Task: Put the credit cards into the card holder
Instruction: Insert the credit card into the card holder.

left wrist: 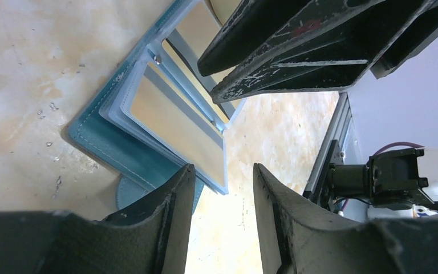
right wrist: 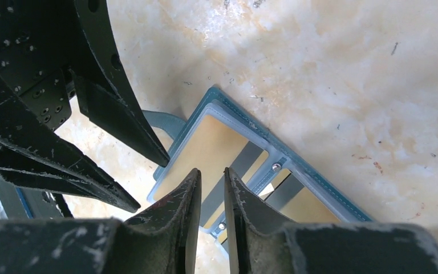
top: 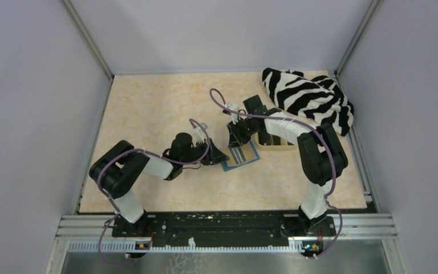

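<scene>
1. The card holder [top: 244, 157] lies opened on the table [top: 159, 108], a little right of the middle.
2. Inside its pockets sit credit cards [right wrist: 217, 142].
3. The left gripper [top: 220, 156] is at its left edge, and the right gripper [top: 235, 142] is over its far edge.
4. A tray [top: 275, 146] stands just right of and behind the holder, partly under the right arm.
5. A cloth [top: 308, 94] lies in the far right corner, behind the tray.

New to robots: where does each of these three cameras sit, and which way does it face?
Top external: above and behind, looking down at the table, left arm, right arm, open card holder, zebra cloth.
Left wrist: on left arm, past the left pincer toward the card holder.
Right wrist: on right arm, past the right pincer down onto it.
Shared: card holder; each wrist view shows the other pincer.
</scene>
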`<state>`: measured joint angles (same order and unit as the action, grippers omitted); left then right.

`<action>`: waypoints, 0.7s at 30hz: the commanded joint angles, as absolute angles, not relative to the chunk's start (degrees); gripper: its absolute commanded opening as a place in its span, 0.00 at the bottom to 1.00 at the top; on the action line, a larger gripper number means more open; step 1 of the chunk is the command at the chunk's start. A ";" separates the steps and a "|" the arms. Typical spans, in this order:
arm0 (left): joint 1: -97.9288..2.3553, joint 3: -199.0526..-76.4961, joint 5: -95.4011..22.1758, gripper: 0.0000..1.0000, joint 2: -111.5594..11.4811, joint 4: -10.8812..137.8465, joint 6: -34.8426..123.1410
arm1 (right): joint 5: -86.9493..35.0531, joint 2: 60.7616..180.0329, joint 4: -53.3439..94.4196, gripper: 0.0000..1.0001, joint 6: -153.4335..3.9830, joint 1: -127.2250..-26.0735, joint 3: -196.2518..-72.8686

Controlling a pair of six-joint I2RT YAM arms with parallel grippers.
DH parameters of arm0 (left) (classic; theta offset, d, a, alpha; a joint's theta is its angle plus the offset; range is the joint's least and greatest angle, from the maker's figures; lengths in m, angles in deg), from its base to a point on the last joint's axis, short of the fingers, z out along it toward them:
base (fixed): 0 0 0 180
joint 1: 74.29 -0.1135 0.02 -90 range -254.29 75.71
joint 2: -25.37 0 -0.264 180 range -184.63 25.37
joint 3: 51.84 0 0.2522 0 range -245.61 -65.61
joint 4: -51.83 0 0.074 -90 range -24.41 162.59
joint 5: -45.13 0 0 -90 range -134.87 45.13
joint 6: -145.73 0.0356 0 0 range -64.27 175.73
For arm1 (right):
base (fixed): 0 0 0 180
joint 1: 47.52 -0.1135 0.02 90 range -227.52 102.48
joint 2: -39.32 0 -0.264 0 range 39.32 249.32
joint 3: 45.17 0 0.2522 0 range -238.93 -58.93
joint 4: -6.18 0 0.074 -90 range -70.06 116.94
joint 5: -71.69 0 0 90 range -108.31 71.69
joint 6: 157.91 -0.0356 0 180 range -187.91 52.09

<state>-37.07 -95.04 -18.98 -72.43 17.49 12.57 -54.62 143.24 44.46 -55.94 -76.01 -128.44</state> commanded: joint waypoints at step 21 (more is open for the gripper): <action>-37.10 -101.02 -13.02 0.56 -82.50 -0.90 3.12 | -59.58 138.27 46.31 0.45 -55.87 -70.21 -131.79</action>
